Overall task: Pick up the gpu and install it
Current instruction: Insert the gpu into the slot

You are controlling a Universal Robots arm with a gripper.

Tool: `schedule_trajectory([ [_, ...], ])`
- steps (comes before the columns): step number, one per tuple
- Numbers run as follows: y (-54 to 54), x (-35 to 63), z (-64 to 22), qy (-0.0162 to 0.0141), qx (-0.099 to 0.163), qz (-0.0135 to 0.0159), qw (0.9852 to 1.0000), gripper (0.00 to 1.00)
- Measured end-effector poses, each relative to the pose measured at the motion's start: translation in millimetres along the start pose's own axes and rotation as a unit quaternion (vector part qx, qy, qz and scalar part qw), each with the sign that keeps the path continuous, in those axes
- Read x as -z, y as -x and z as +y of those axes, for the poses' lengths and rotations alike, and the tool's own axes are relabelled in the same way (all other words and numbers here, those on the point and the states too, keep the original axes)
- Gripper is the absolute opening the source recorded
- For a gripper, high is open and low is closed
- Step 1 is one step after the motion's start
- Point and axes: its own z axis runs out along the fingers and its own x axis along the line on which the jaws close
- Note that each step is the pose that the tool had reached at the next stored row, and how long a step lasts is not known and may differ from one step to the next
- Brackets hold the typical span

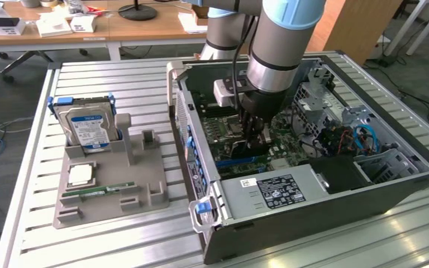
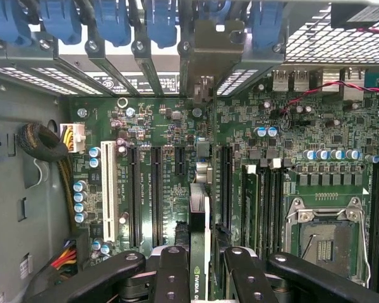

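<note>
The gpu (image 2: 199, 252) is a thin dark card seen edge-on, standing upright over the green motherboard (image 2: 170, 120) inside the open computer case (image 1: 393, 184). Its silver bracket (image 2: 205, 47) reaches the row of rear slot openings. My gripper (image 2: 202, 274) is shut on the card, with a black finger (image 2: 170, 271) pressed on each side. In the exterior view the gripper (image 1: 252, 131) reaches straight down into the case and the dark gpu (image 1: 243, 149) shows just below it. Whether the card's edge sits in a slot I cannot tell.
A grey parts holder (image 1: 106, 190) on the exterior view's left carries a hard drive (image 1: 87, 125), a processor chip (image 1: 82, 175) and a green memory stick (image 1: 99, 191). Inside the case are the power supply (image 1: 274, 192), CPU socket (image 2: 325, 240), white slot (image 2: 107, 189) and cables (image 2: 41, 142).
</note>
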Motion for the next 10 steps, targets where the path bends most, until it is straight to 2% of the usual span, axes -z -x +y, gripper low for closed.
schedule_trajectory([
  [5, -0.1, 0.0, 0.0, 0.0006, 0.000, 0.0013, 1.0000, 0.26],
  [10, -0.2, -2.5, 0.0, 0.0006, 0.000, 0.0014, 1.0000, 0.26],
])
